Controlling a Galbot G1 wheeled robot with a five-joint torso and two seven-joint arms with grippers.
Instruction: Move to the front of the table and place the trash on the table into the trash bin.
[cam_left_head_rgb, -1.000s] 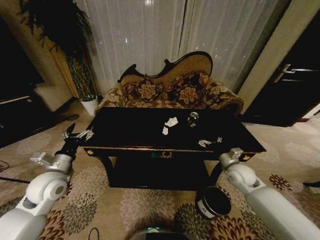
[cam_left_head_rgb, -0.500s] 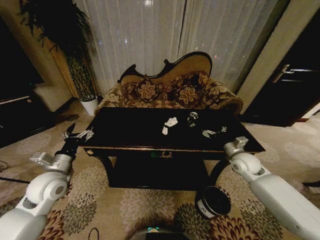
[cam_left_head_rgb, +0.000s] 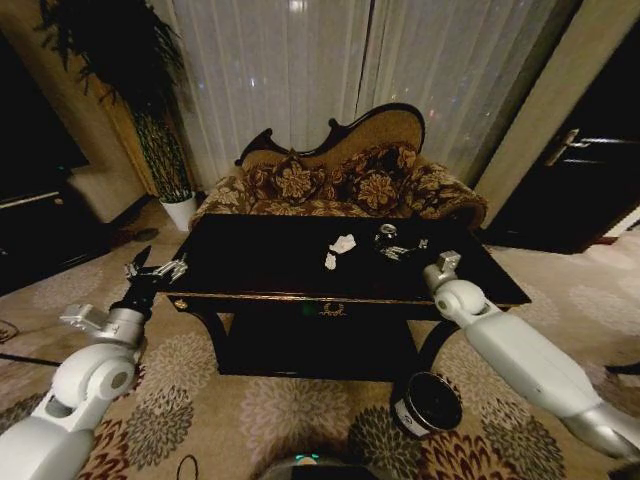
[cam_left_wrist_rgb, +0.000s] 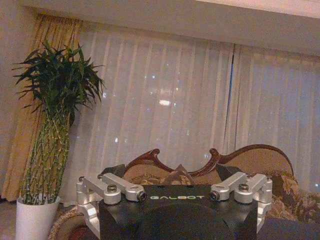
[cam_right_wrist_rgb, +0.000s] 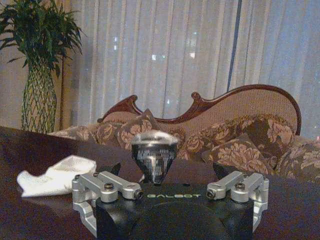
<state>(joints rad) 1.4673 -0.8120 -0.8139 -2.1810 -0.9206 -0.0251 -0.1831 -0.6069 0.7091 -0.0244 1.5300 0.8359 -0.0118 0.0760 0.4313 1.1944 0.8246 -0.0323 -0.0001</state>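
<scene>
The glossy black table (cam_left_head_rgb: 255, 262) stands in front of me with the trash near its middle. Two crumpled white paper pieces (cam_left_head_rgb: 343, 243) lie there, the smaller one (cam_left_head_rgb: 330, 261) nearer me, and a shiny crushed can (cam_left_head_rgb: 386, 235) stands to their right. My right gripper (cam_left_head_rgb: 401, 249) hovers over the tabletop, open, just in front of the can. In the right wrist view the can (cam_right_wrist_rgb: 154, 155) stands upright straight ahead between the spread fingers (cam_right_wrist_rgb: 89, 194), with white paper (cam_right_wrist_rgb: 56, 175) off to one side. The trash bin (cam_left_head_rgb: 429, 402) sits on the carpet by the table's front right leg. My left gripper (cam_left_head_rgb: 152, 271) is open, off the table's left end.
A patterned sofa (cam_left_head_rgb: 340, 180) stands right behind the table. A tall plant in a white pot (cam_left_head_rgb: 180, 210) is at the back left, a dark cabinet (cam_left_head_rgb: 30, 225) on the far left and a dark door (cam_left_head_rgb: 585, 170) on the right. Floral carpet surrounds the table.
My right arm has swung from the table's front right edge inward and forward over the tabletop, ending just before the can. The left arm has not moved.
</scene>
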